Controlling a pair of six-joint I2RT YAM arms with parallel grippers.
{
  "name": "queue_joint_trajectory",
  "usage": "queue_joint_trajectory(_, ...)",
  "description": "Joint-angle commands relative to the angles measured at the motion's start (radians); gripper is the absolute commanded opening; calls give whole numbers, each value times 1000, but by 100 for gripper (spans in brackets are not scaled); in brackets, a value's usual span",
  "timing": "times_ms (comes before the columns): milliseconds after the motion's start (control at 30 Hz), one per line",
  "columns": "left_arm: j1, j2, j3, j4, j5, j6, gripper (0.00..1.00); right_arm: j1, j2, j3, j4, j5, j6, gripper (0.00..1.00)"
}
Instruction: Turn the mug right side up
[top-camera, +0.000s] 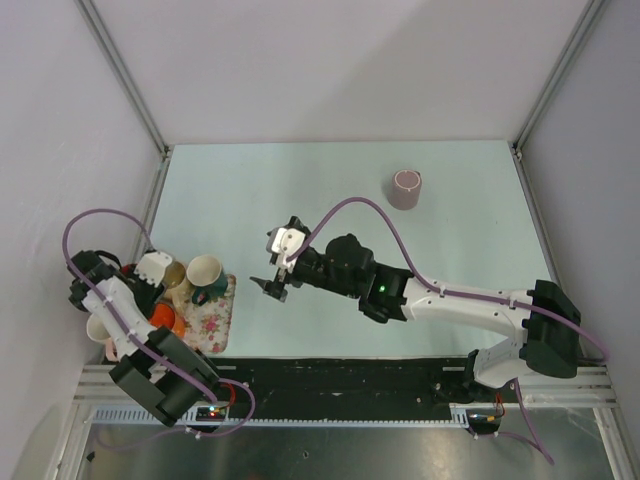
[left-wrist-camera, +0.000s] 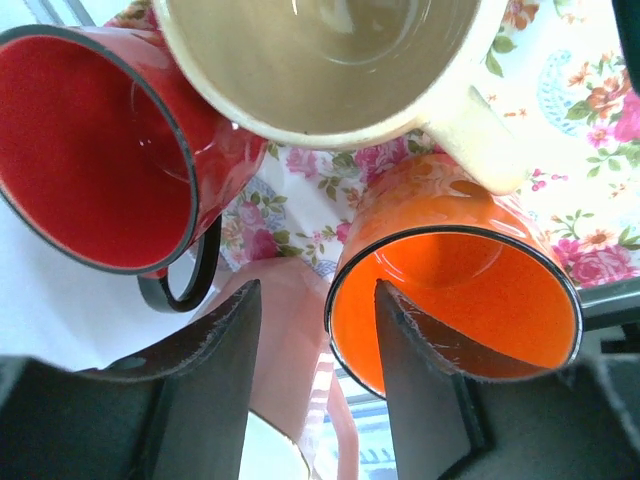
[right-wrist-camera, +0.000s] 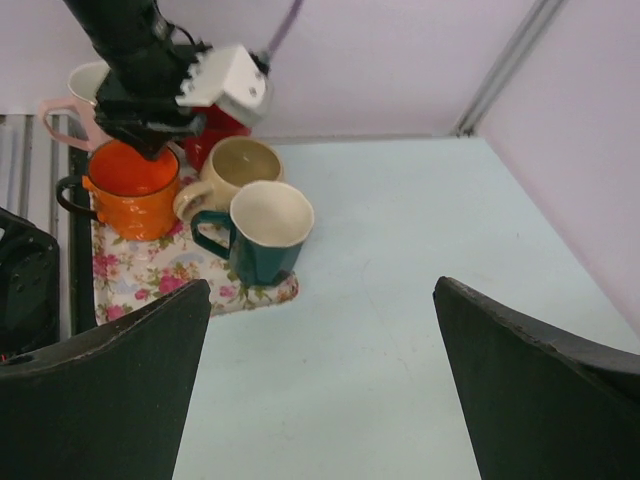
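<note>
Hovering my left gripper (left-wrist-camera: 318, 290) over the orange mug (left-wrist-camera: 450, 300) on the floral mat (top-camera: 215, 320) at 8 o'clock, jaws parted either side of its rim, released. My right gripper (right-wrist-camera: 322, 288) gapes wide mid-table, empty. The mauve mug (top-camera: 405, 188) stands alone at 1 o'clock.

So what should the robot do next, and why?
Probably swing the right gripper over toward the mauve mug. That mug stands alone and looks upside down, while the mugs on the floral mat sit open side up. The right gripper is open, empty and the nearer one.
</note>
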Motion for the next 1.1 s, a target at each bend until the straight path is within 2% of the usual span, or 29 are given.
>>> queue_joint_trajectory(0,-5,-22,101,-49,70,-50,54,-28,-16,50,-44,60,64,99)
queue_joint_trajectory(133,-5,-21,184,-71,101,-118,59,-83,9,152,-238,273,134,99)
queue_joint_trajectory(233,-15,-18,240,-96,118,-196,64,-181,35,249,-448,407,257,99)
queue_joint_trajectory(300,-28,-19,266,-118,118,-233,68,-273,42,291,-579,434,342,99)
queue_joint_trajectory(400,-53,-18,300,-148,102,-303,74,-455,63,325,-693,416,411,99)
queue_joint_trajectory(500,-83,-10,350,-172,83,-387,76,-602,151,403,-768,389,390,99)
queue_joint_trajectory(567,-101,-11,382,-186,80,-441,78,-686,252,520,-837,373,347,99)
queue_joint_trajectory(733,-161,-21,422,-213,70,-527,79,-877,577,944,-1100,257,345,99)
queue_joint_trajectory(900,-213,-31,412,-220,79,-574,79,-964,862,1296,-1205,81,304,99)
queue_joint_trajectory(967,-231,-38,394,-221,86,-581,79,-976,908,1320,-1172,76,275,99)
queue_joint_trajectory(1067,-264,-50,378,-220,85,-585,81,-984,935,1264,-1099,54,222,99)
